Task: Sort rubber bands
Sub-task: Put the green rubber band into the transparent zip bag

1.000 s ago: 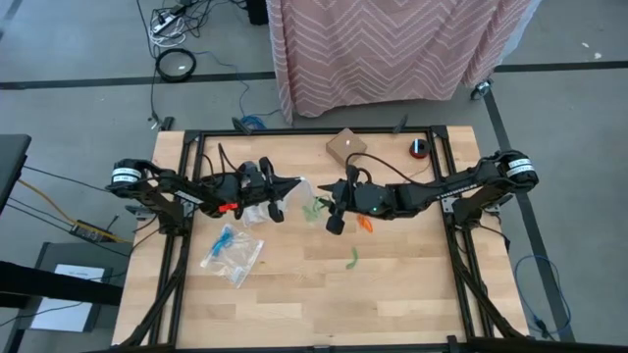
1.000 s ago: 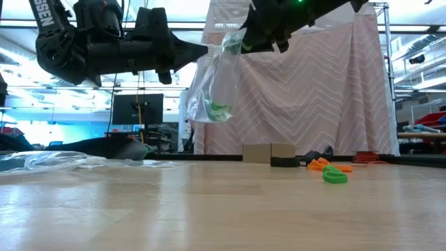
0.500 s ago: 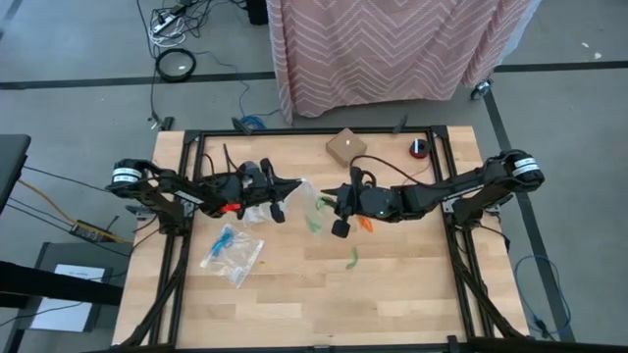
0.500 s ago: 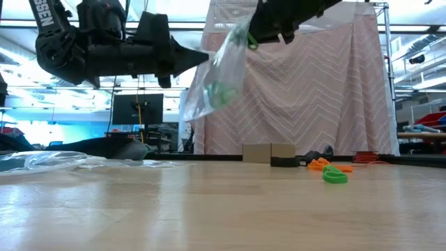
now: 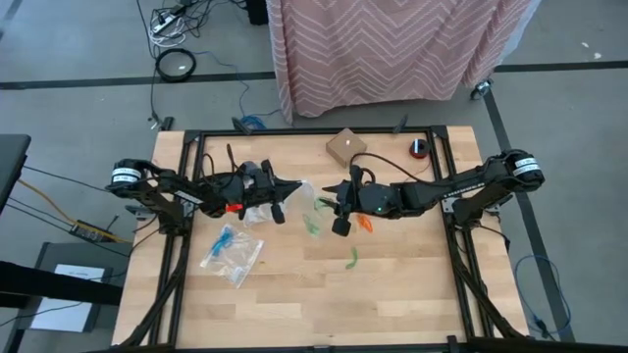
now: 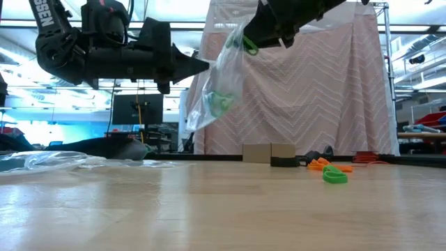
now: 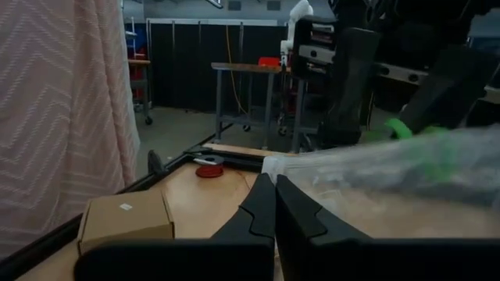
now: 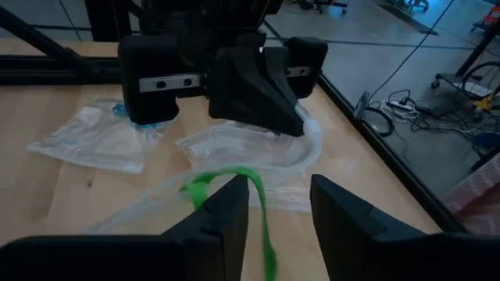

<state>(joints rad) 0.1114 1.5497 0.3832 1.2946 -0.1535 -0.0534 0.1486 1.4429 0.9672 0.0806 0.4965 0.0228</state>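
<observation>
Above the middle of the wooden counter [image 5: 294,294], the left end effector [image 5: 291,186] was clenched on one edge of a clear plastic bag [image 6: 216,84] hanging in the air with green rubber bands [image 6: 220,103] inside, while the right end effector [image 5: 338,201], fingers parted, was at the bag's upper edge with a green band [image 6: 249,46] at its fingertips. On the counter, a loose green band [image 5: 351,258] and orange bands [image 5: 366,225] lay under and just in front of the right arm, and another bag holding blue bands [image 5: 228,239] lay below the left arm. A small cardboard box [image 5: 345,146] and a red disc [image 5: 419,148] sat near the far edge, leaving the near half of the counter largely open.
</observation>
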